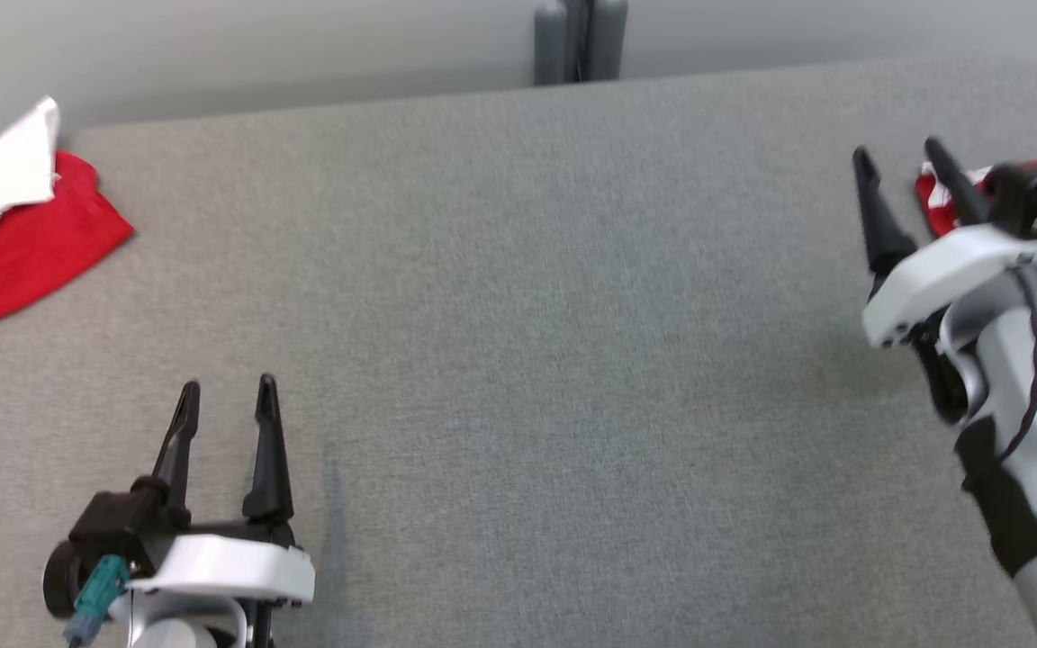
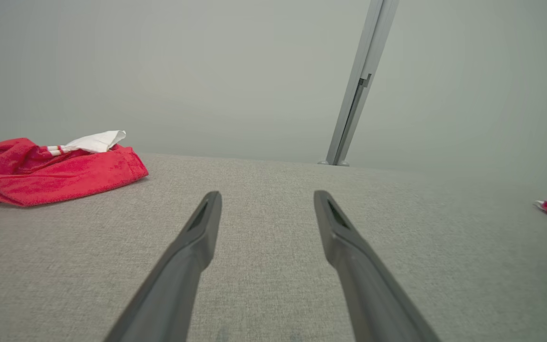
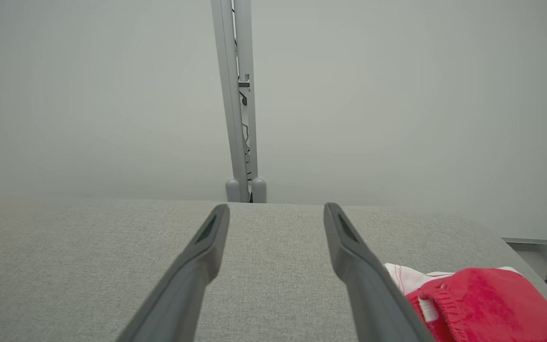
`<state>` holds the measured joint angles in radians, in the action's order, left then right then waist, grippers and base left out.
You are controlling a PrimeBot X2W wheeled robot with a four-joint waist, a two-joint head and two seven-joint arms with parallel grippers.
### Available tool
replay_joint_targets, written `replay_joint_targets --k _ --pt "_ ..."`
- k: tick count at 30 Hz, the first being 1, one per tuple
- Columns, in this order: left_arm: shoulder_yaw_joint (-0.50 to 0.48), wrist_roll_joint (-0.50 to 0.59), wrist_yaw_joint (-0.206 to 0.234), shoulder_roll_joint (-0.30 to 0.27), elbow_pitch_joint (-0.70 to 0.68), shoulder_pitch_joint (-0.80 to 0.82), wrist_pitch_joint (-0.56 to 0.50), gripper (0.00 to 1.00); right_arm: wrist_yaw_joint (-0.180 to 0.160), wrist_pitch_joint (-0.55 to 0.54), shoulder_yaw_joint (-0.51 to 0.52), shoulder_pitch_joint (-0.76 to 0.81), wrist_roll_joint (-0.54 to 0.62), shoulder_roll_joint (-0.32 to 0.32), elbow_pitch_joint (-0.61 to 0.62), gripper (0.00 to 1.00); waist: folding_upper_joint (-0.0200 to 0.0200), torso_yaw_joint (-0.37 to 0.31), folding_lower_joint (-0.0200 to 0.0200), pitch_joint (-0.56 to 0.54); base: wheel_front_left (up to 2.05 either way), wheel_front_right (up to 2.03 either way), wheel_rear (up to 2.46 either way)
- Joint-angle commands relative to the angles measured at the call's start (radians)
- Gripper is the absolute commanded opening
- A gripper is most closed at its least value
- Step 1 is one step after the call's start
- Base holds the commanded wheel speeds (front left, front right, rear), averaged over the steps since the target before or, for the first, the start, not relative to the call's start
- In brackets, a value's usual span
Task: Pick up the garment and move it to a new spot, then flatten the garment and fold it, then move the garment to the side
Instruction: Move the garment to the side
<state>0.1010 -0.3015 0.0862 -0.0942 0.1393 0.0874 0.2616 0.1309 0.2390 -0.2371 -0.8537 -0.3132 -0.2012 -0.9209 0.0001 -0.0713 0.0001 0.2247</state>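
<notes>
1. At the far left, near the table's back corner, the left garment (image 1: 23, 234) lies in a loose heap. It is red towelling with a white piece edged in red stripes on top. It rests on the table (image 1: 518, 315), which has a grey woven covering, and no finger touches it.
2. Next comes the left gripper (image 1: 227, 387), low over the front of the table. Its two dark fingers are spread wide, point toward the back wall and have nothing between them. It is well apart from the left garment, which in the left wrist view lies off to the left beyond the fingertips.
3. In the middle I see plain grey fabric. At the back edge a grey post (image 1: 580, 40) stands upright against the pale wall.
4. Further right, the right gripper (image 1: 898, 151) hangs over the table's right side on its white forearm. Its fingers are as wide apart as the other's, lean up and a little leftward, and hold nothing.
5. At the far right lies the right garment (image 3: 482, 299), also red with white. In the head view the gripper's body largely hides it. In the right wrist view it lies just outside the right-hand finger. The finger does not touch the cloth.
</notes>
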Motion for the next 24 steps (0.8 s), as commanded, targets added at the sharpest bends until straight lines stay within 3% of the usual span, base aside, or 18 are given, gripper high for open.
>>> replay_joint_targets --k 1,6,17,24 --pt "-0.012 -0.006 -0.005 0.000 0.005 -0.024 0.004 1.00 0.000 0.013 0.001 0.048 -0.011 0.004 0.027 1.00 -0.0001 0.029 -0.0001 -0.068 0.00 0.00 0.00" --pt "-0.023 0.002 -0.009 0.012 0.009 -0.087 0.004 1.00 0.000 0.023 0.042 0.205 -0.009 0.052 0.128 1.00 -0.0001 0.054 -0.0001 -0.134 0.00 0.00 0.00" --pt "-0.016 0.020 -0.018 0.030 -0.001 -0.187 0.005 1.00 0.000 0.022 0.163 0.577 0.120 0.141 0.441 1.00 -0.0001 0.090 -0.0001 -0.200 0.00 0.00 0.00" --pt "-0.012 0.025 -0.032 0.034 0.020 -0.199 0.004 1.00 0.000 -0.014 0.127 0.743 0.106 0.147 0.622 1.00 -0.0001 0.092 -0.0001 -0.209 0.00 0.00 0.00"
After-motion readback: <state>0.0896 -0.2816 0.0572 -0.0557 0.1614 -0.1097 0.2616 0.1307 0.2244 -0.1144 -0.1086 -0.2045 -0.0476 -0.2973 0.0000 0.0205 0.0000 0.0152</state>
